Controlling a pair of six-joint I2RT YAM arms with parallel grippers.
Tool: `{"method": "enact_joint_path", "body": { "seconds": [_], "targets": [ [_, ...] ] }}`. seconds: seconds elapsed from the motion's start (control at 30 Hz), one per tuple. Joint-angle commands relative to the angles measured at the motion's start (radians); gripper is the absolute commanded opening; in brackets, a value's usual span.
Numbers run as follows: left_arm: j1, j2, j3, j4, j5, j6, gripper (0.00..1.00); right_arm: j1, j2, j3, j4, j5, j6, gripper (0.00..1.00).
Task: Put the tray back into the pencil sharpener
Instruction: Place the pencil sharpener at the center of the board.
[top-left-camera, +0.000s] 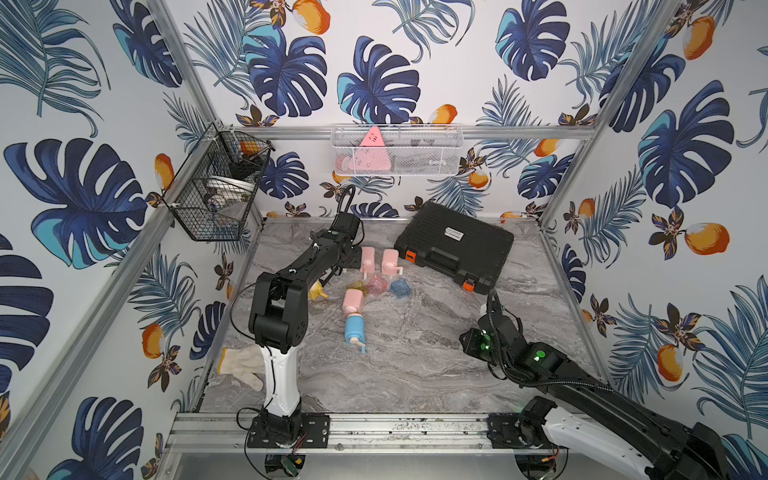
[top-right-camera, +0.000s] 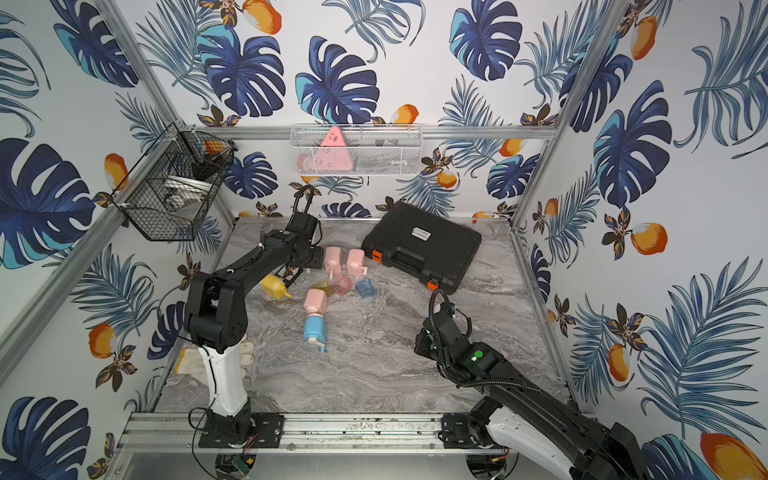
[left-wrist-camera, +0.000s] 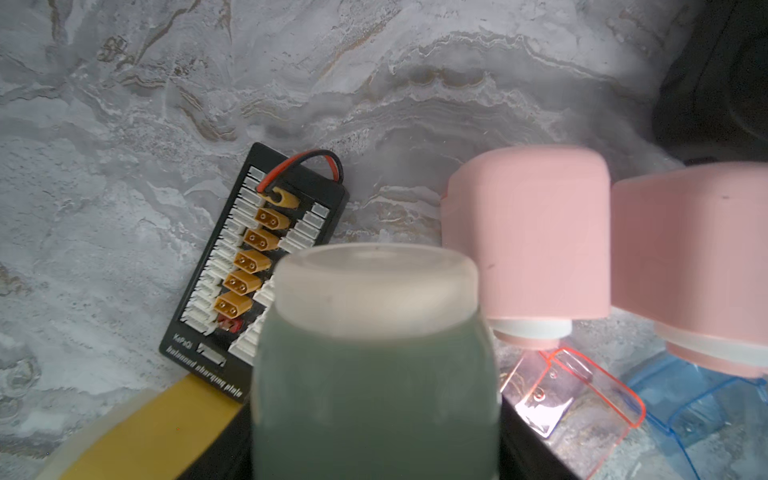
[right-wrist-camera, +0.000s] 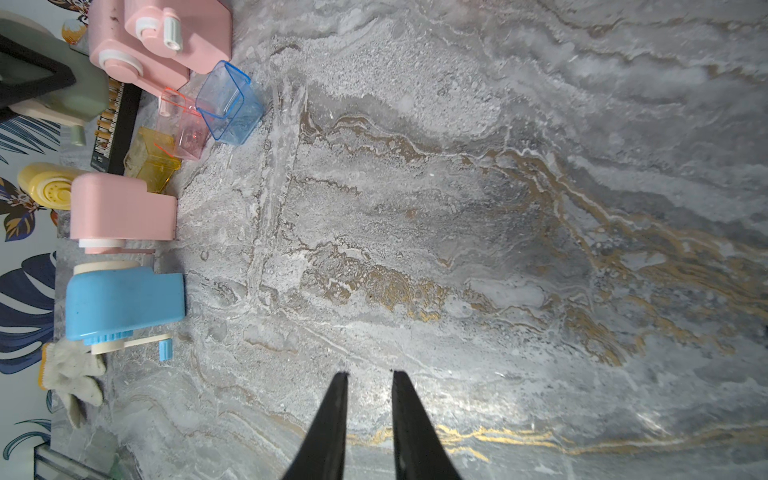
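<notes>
The left arm (top-left-camera: 286, 286) reaches forward, wrist low and level with the black case (top-left-camera: 453, 245); the left gripper (right-wrist-camera: 50, 83) clamps the green pencil sharpener (left-wrist-camera: 374, 374). The right arm (top-left-camera: 540, 361) stops short of the case, and the right gripper (right-wrist-camera: 368, 376) points down, jaws slightly apart, empty.

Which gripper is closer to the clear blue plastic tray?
Left. The left gripper, clamped on a green pencil sharpener, is a short way from the clear blue plastic tray; the right gripper hangs over the marble-patterned table, much farther off.
</notes>
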Motion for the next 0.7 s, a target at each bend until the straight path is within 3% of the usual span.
{"method": "enact_joint_path", "body": {
  "seconds": [0.0,0.43,0.67],
  "targets": [
    [0.006,0.023,0.013,0.038,0.016,-0.024,0.0,0.001,0.006,0.005,0.012,-0.005,-0.004,0.22],
    [0.014,0.101,0.009,0.107,-0.007,-0.055,0.01,0.0,0.02,0.018,0.016,-0.014,-0.014,0.23],
    [0.015,0.133,0.019,0.12,-0.008,-0.076,0.23,0.0,0.02,0.016,0.014,-0.016,-0.014,0.22]
  ]
}}
